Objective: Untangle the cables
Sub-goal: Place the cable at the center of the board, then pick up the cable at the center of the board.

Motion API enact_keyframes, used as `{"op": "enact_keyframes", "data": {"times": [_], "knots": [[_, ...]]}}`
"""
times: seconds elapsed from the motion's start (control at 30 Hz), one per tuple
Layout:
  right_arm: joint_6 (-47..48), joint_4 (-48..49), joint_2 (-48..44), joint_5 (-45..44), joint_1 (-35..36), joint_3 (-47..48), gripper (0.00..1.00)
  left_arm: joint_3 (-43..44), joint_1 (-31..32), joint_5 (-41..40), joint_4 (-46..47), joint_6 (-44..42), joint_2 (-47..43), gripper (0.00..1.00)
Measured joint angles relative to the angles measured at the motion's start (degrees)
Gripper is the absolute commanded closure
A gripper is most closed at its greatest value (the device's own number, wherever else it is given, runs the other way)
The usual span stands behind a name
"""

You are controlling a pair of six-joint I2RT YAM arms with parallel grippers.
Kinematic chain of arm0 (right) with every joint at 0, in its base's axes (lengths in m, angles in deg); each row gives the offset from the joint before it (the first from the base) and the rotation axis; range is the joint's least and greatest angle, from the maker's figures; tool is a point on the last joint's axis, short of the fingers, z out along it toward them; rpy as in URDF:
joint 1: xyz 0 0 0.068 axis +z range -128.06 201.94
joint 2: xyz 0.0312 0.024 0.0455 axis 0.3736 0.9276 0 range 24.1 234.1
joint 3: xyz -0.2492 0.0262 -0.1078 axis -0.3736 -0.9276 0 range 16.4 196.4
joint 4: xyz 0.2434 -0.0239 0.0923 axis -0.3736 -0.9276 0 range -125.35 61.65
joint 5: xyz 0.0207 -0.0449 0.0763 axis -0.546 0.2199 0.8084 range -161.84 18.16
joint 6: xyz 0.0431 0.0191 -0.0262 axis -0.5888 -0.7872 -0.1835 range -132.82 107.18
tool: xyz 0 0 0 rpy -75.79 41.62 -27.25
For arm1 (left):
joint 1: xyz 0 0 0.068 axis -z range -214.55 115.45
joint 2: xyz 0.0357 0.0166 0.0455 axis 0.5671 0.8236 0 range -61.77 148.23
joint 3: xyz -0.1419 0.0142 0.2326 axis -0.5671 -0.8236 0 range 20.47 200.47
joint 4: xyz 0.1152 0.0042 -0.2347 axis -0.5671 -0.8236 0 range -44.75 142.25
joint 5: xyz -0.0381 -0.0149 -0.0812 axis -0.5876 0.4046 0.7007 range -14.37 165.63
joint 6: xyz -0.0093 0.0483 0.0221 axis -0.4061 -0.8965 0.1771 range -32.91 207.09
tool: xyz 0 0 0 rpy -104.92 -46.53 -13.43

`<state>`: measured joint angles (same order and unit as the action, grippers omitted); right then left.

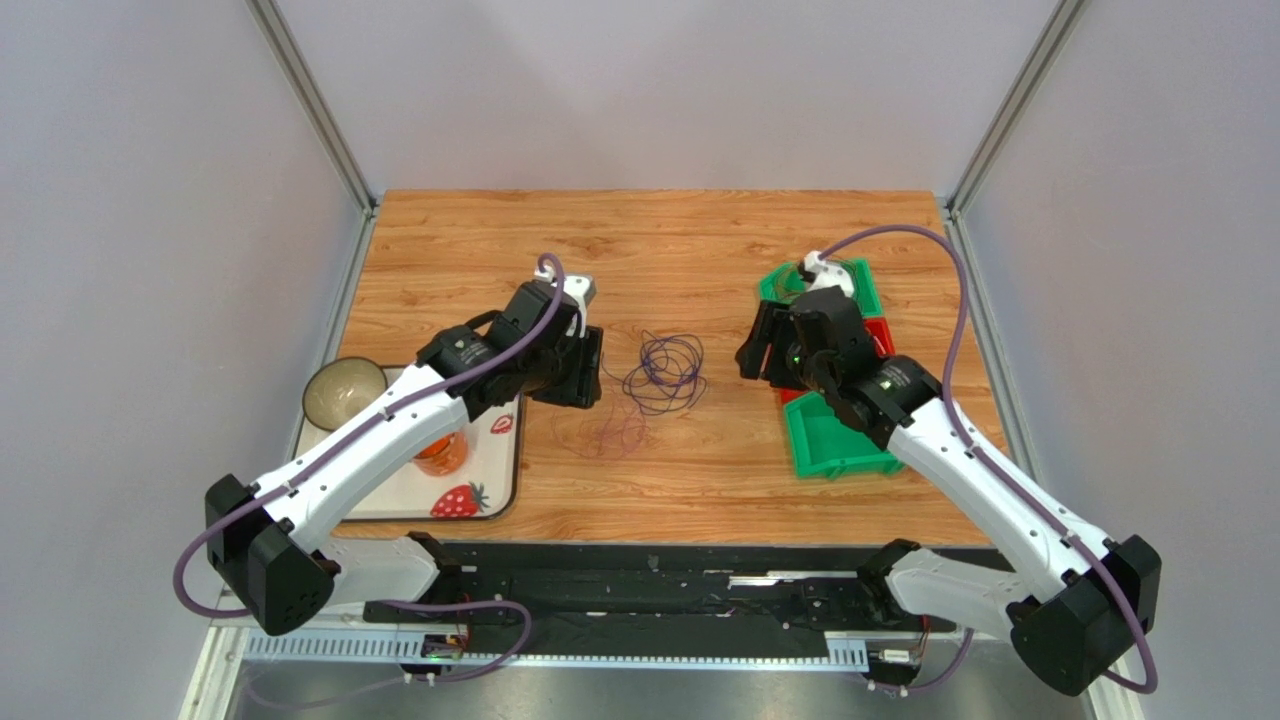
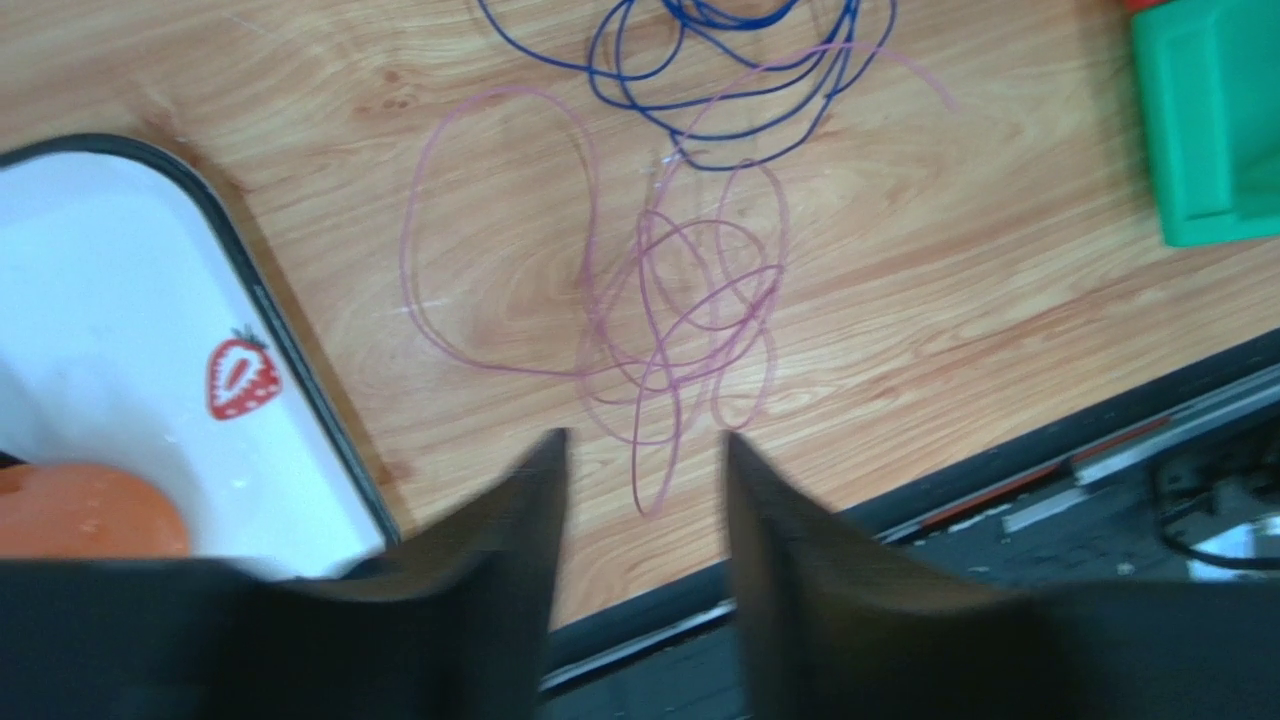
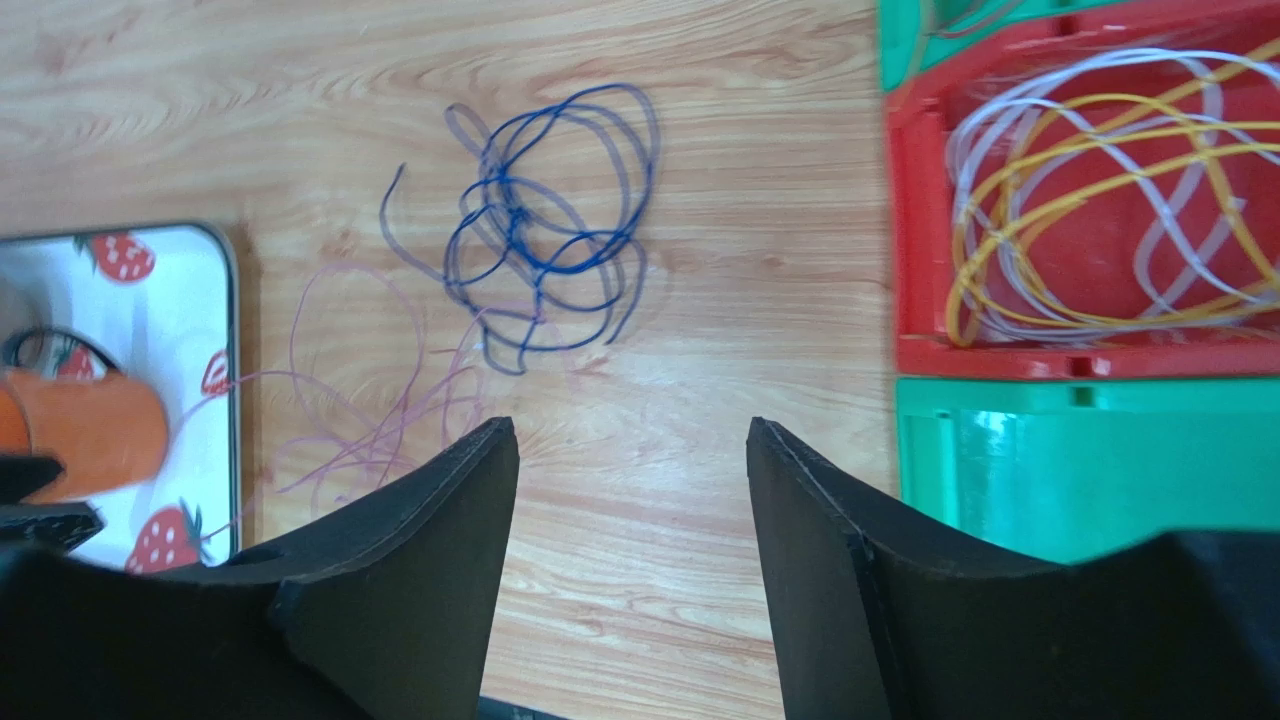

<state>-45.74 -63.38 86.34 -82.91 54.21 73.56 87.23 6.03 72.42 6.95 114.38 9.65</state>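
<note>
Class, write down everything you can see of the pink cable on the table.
The pink cable is a hair-thin, flexible strand lying loose on the wooden table: one wide loop beside several smaller overlapping ones. It sits between the strawberry tray and the blue cable, crossing the blue loops with one end. The open left gripper hangs over its near end.

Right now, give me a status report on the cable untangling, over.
Left gripper open, empty, by pink cable. Right gripper open, empty. Pink cable overlaps blue cable on table; yellow and white cables in red bin. Nothing in the way.
</note>
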Motion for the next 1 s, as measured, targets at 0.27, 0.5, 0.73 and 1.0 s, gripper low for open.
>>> {"op": "enact_keyframes", "data": {"times": [0.27, 0.5, 0.73, 1.0], "knots": [[3.2, 2.8, 7.0, 5.8, 7.5, 1.0, 0.32, 3.3, -1.2, -7.3, -7.2, -0.6, 2.0, 0.29], [2.2, 2.6, 11.5, 7.7, 13.5, 1.0, 0.14, 6.1, -7.5, -10.8, -12.4, -4.5, -0.8, 0.29], [-1.9, 4.0, 13.2, 11.4, 15.1, -4.3, 0.02, 2.8, -9.5, -12.5, -11.8, -8.2, -7.3, 0.31], [-5.0, -3.0, 26.5, 5.6, 21.7, 2.6, 0.01, -0.6, -9.9, -12.3, -10.1, -8.8, -6.7, 0.35]]}}
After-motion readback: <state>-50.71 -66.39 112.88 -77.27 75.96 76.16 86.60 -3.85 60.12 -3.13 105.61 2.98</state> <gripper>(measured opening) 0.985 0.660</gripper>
